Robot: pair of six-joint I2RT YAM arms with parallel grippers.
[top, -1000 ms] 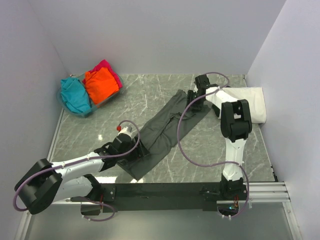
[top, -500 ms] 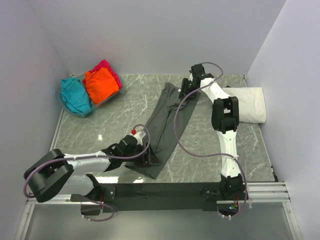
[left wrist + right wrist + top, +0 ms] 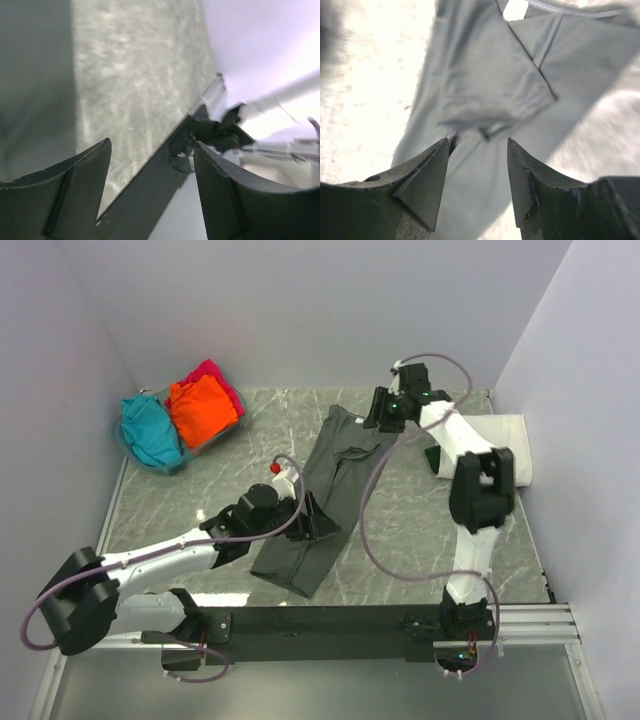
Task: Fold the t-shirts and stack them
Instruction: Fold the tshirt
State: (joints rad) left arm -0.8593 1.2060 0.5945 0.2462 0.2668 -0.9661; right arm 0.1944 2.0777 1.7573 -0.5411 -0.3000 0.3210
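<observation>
Marbled grey table (image 3: 420,530) is seen under everything, and near its middle the dark grey t-shirt (image 3: 345,460) is laid out as a long narrow band. Its long axis is set almost from 12 o'clock to 6 o'clock in the overhead view, tipped slightly toward 1 and 7. The near end looks thicker, as if doubled over, though this cannot be told for certain. The far end is taken to be the collar end, since the small white neck label (image 3: 516,9) is caught at 12 o'clock in the right wrist view, with a sleeve flap spread below it. The right gripper (image 3: 378,412) is held just off that far end, at about 1 o'clock from the band's middle. Its jaws are parted and nothing is pinched between them, the cloth being seen below the gap. The left gripper (image 3: 315,518) is placed over the near half, at about 7 o'clock from the middle. Its jaws are likewise spread and empty, with bare marble, the table's dark near edge and grey floor visible between them. Each end is thus nearer to one arm, and a crosswise fold, far end brought toward near, is judged the likely next move. Farther out, the white t-shirt (image 3: 505,440) is found folded at 3 o'clock. At 10 o'clock, the teal t-shirt (image 3: 150,430), orange t-shirt (image 3: 200,410) and magenta t-shirt (image 3: 215,375) are heaped in a clear bin (image 3: 175,468).
</observation>
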